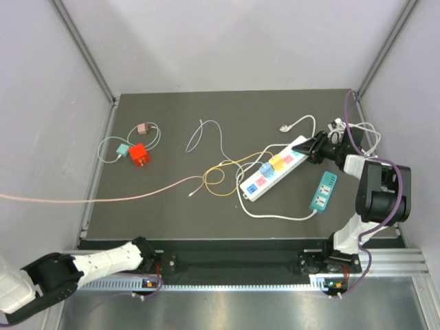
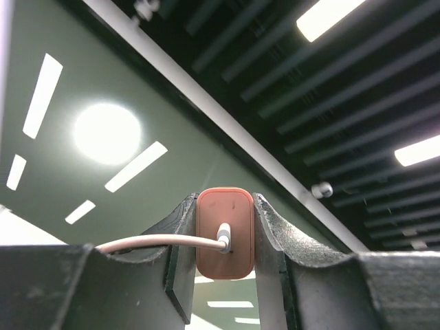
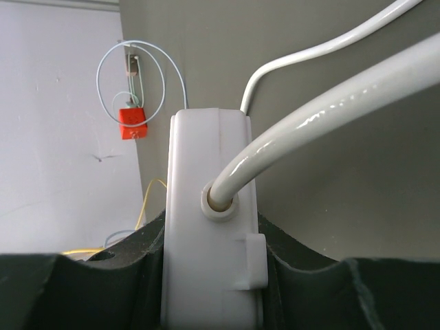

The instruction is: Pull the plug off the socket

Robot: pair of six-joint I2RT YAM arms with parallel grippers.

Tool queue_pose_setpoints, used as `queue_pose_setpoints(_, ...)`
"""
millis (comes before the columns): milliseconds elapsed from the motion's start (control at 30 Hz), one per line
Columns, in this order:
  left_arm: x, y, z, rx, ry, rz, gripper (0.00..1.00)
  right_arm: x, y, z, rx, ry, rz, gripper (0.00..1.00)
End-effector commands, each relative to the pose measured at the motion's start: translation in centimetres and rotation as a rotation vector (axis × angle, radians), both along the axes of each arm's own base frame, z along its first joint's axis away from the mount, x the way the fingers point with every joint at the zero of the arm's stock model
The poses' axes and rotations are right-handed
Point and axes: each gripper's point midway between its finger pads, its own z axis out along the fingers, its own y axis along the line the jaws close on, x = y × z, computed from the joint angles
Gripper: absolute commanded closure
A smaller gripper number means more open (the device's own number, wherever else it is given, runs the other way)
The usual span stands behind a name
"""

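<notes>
Overhead, we see a dark table with a white strip (image 1: 273, 173) lying slantwise right of centre, coloured plugs (image 1: 267, 167) seated in its sockets. Our right gripper (image 1: 313, 148) is clamped on the strip's far end, where the thick white cord (image 3: 323, 117) leaves it; the wrist view shows both fingers pressed against the strip's sides. Our left gripper (image 2: 225, 206) is closed tight on a small pink plug (image 2: 237, 223), which points up at the ceiling lights, free of any socket, near the left corner and off the table. Its pink cable (image 1: 103, 198) trails from the left edge across the table to a loose end just beside a looped yellow cable (image 1: 218, 175). We judge the pull itself done; what remains is carrying the plug clear. To do that well, we should hold the strip firmly so it cannot slide, and move the left arm slowly and level, so the trailing cable does not hook the yellow loop or the strip's cord. Around them lie a teal strip (image 1: 324, 190) beside the right arm, a white plug (image 1: 284, 127) and tangled cords at the far right, a grey cable (image 1: 204, 134) mid-table, and a red block (image 1: 139, 155) with small adapters at the far left.
</notes>
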Motion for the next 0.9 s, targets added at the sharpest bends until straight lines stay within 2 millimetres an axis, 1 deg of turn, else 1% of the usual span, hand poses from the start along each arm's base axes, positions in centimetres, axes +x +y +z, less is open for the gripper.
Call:
queue_pose_setpoints(0, -1.8, 3.6, -1.1, -0.054, 0.019, 0.054, 1.00, 1.5, -0.8, 1.0, -0.063, -0.099, 0.005, 1.00)
queue_pose_setpoints(100, -2.3, 4.5, -1.5, -0.056, 0.020, 0.076, 1.00, 1.4, -0.9, 1.1, -0.072, -0.103, 0.003, 1.00)
queue_pose_setpoints(200, -3.5, 6.3, -1.7, -0.079, 0.020, 0.118, 1.00, 1.5, -0.9, 1.1, -0.079, -0.109, 0.004, 1.00)
queue_pose_setpoints(233, -3.3, 6.4, -1.7, -0.077, 0.032, 0.124, 1.00, 1.5, -0.9, 1.1, -0.079, -0.109, 0.005, 1.00)
queue_pose_setpoints(267, -3.6, 6.8, -1.8, -0.076, 0.036, 0.129, 1.00, 1.4, -0.9, 1.1, -0.079, -0.107, 0.005, 1.00)
queue_pose_setpoints(300, -3.4, 6.6, -2.0, -0.061, 0.051, 0.129, 1.00, 1.5, -0.9, 1.1, -0.079, -0.109, 0.005, 1.00)
queue_pose_setpoints(333, -3.6, 7.0, -2.3, -0.061, 0.058, 0.125, 1.00, 1.5, -0.9, 1.0, -0.078, -0.104, 0.007, 1.00)
queue_pose_setpoints(367, -3.3, 6.9, -2.6, -0.056, 0.075, 0.120, 1.00, 1.5, -0.9, 0.9, -0.079, -0.103, 0.007, 1.00)
queue_pose_setpoints(400, -1.9, 5.8, -2.8, -0.026, 0.112, 0.109, 1.00, 1.5, -0.9, 0.8, -0.079, -0.098, 0.006, 1.00)
queue_pose_setpoints(433, -1.5, 5.5, -3.1, -0.018, 0.129, 0.097, 1.00, 1.4, -0.9, 0.6, -0.081, -0.096, 0.007, 1.00)
queue_pose_setpoints(467, -0.6, 4.7, -3.3, 0.005, 0.157, 0.082, 1.00, 1.5, -1.0, 0.6, -0.081, -0.096, 0.006, 1.00)
queue_pose_setpoints(500, 1.4, 2.6, -3.6, 0.044, 0.197, 0.048, 1.00, 1.5, -1.0, 0.6, -0.081, -0.096, 0.006, 1.00)
queue_pose_setpoints(533, 2.5, 1.2, -3.9, 0.081, 0.226, 0.038, 1.00, 1.5, -1.0, 0.5, -0.083, -0.095, 0.006, 1.00)
queue_pose_setpoints(567, 4.5, -1.4, -4.5, 0.133, 0.268, 0.022, 1.00, 1.5, -1.0, 0.7, -0.084, -0.097, 0.006, 1.00)
queue_pose_setpoints(633, 7.0, -4.8, -5.4, 0.206, 0.322, -0.007, 1.00, 1.5, -1.0, 0.8, -0.088, -0.103, 0.008, 1.00)
queue_pose_setpoints(700, 10.5, -9.3, -6.7, 0.295, 0.404, -0.023, 1.00, 1.4, -1.0, 1.1, -0.091, -0.114, 0.012, 1.00)
queue_pose_setpoints(733, 12.5, -11.8, -8.4, 0.383, 0.484, -0.017, 1.00, 1.5, -1.0, 1.3, -0.098, -0.123, 0.015, 1.00)
queue_pose_setpoints(767, 14.0, -13.5, -9.4, 0.427, 0.530, -0.018, 1.00, 1.4, -1.0, 1.3, -0.102, -0.118, 0.016, 1.00)
queue_pose_setpoints(800, 15.9, -15.8, -10.6, 0.476, 0.590, -0.015, 1.00, 1.5, -1.1, 1.3, -0.111, -0.117, 0.015, 1.00)
queue_pose_setpoints(833, 17.0, -17.1, -11.5, 0.514, 0.626, -0.011, 1.00, 1.5, -1.1, 1.2, -0.121, -0.117, 0.019, 1.00)
queue_pose_setpoints(867, 18.4, -18.8, -13.1, 0.569, 0.669, -0.007, 1.00, 1.4, -1.0, 0.8, -0.125, -0.108, 0.021, 1.00)
